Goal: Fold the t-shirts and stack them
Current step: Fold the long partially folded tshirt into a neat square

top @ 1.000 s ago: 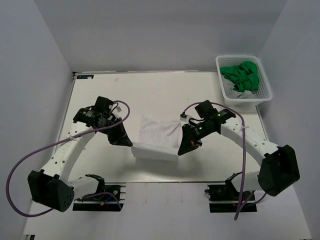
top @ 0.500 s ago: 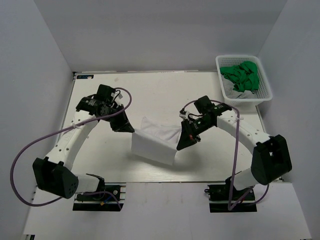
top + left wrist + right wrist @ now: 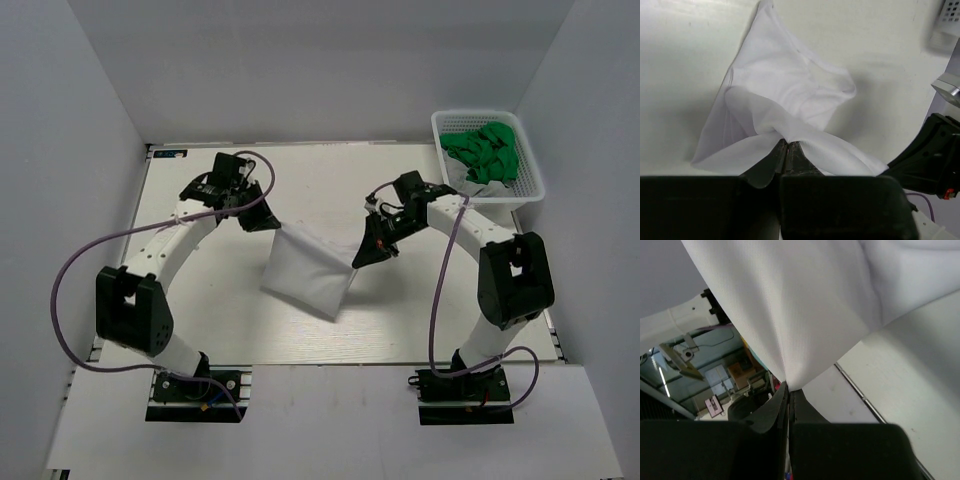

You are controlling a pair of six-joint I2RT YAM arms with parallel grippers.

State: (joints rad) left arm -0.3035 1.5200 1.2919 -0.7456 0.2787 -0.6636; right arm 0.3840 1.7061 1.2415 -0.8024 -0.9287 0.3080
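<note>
At frame centre, the left gripper (image 3: 268,224) and right gripper (image 3: 357,263) each clamp an upper corner of the white t-shirt (image 3: 303,278) between them.

In the right wrist view the white t-shirt (image 3: 805,305) is cut off by the top and right edges. In the left wrist view the basket (image 3: 946,25) is blurred and cut by the upper right corner, and the tips of the left gripper (image 3: 788,147) disappear into the cloth. From above, the green t-shirts (image 3: 482,150) cover only part of the basket's bottom; their number cannot be told.
</note>
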